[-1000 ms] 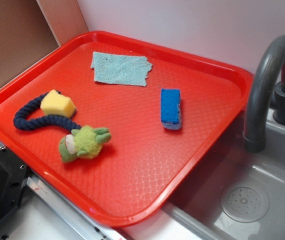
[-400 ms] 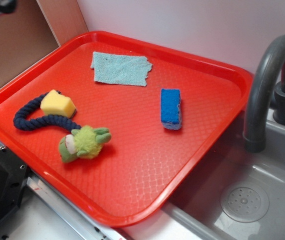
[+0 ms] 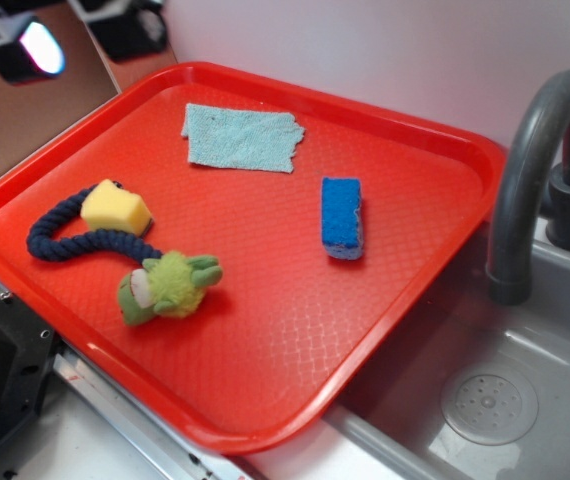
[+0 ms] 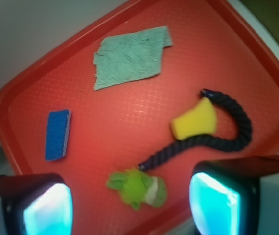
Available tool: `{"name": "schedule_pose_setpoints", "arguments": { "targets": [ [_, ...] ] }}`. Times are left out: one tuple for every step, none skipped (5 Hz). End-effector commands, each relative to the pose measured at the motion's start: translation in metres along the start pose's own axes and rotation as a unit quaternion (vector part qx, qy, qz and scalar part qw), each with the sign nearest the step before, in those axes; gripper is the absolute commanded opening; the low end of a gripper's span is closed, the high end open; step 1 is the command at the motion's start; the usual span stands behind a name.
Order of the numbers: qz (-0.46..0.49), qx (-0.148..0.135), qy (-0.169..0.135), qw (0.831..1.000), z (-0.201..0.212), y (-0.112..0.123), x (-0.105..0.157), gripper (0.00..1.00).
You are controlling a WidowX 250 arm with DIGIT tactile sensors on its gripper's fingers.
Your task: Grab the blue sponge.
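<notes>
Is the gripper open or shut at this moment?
Open. The wrist view shows the gripper with its two fingers set wide apart, nothing between them, high above the tray.

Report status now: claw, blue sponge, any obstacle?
Claw open, high over tray. Blue sponge lying free, not gripped. Nothing around it.

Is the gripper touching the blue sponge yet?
Apart. The exterior view shows the gripper high at the tray's far left corner, the light blue cloth between it and the blue sponge.
</notes>
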State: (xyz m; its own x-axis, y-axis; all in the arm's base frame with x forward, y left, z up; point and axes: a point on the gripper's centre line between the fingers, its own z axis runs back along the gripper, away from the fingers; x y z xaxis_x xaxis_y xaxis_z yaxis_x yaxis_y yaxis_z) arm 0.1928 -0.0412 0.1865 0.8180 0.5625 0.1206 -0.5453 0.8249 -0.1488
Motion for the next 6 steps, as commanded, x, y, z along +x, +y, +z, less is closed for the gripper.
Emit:
{"name": "schedule_pose_setpoints", "arguments": {
  "targets": [
    [-0.002,-0.020,-0.034,0.999,-0.033,-0.053,0.028,1.00],
    [-0.011,-0.017,-0.029,0.999,-0.050,-0.073,0.025,1.00],
    [-0.009,-0.016,-0.015,1.000,-0.071,-0.087,0.022,1.00],
    [-0.018,0.008,-0.011,1.000,-0.093,-0.099,0.023,1.00],
    [-0.023,0.020,-0.001,1.000,-0.117,-0.105,0.022,1.00],
    [-0.026,0.035,-0.007,0.999,-0.134,-0.109,0.021,1.00]
  ]
}}
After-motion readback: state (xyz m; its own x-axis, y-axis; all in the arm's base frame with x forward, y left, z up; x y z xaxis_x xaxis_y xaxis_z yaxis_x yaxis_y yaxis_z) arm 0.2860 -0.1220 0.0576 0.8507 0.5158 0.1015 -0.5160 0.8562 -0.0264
